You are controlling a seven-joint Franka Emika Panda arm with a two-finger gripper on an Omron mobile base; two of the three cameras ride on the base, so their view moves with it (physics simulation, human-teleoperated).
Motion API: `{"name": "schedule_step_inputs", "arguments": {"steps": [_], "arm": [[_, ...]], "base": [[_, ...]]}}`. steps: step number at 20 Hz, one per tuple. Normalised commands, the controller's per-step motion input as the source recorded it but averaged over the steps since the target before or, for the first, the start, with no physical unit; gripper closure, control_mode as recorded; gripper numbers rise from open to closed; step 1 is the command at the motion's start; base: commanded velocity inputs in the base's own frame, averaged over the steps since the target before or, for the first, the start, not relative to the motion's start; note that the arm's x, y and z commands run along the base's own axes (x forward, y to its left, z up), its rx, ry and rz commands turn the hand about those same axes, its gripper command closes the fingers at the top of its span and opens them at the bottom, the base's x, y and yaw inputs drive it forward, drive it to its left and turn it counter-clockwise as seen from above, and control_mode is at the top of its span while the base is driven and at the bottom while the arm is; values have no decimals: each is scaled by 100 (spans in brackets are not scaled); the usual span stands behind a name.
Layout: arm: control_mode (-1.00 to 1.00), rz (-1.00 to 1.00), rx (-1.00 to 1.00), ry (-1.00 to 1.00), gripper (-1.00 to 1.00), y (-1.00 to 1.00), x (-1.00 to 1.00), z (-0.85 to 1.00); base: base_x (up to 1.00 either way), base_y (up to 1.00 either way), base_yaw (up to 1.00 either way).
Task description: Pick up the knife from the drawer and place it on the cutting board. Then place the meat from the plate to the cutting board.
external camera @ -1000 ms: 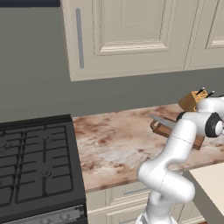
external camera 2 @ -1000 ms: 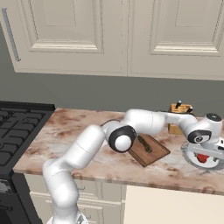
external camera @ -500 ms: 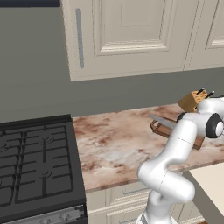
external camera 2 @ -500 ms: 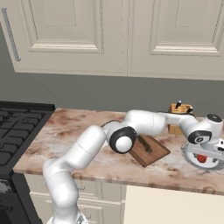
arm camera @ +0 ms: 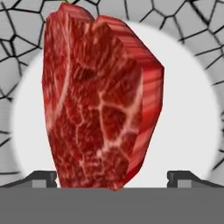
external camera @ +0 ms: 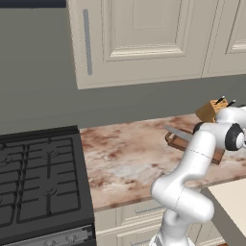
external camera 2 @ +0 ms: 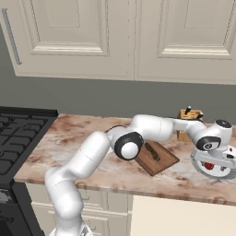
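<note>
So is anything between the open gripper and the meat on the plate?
Nothing visible. In the hand view the meat lies on the plate right ahead of the open gripper, fingertips on either side.

marbled raw meat (arm camera: 98, 100), wooden cutting board (external camera 2: 159, 159)

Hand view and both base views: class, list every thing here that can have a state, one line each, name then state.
tool: open, tips either side of the meat, not closed on it
meat: lying on the plate, not lifted
plate: on the counter, holding the meat
knife: lying on the cutting board
cutting board: flat on the counter
upper cabinet doors: shut
</note>
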Motion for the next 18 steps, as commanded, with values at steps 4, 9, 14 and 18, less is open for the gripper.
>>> {"name": "schedule_step_inputs", "arguments": {"steps": [4,9,14,18], "arm": [[-100,4,0,4,-100,17,8,-22],[-100,3,0,4,100,20,3,-26],[-100,1,0,3,100,19,2,-25],[-100,2,2,0,100,15,1,-15]], "base": [[0,0,0],[0,0,0],[0,0,0],[0,0,0]]}}
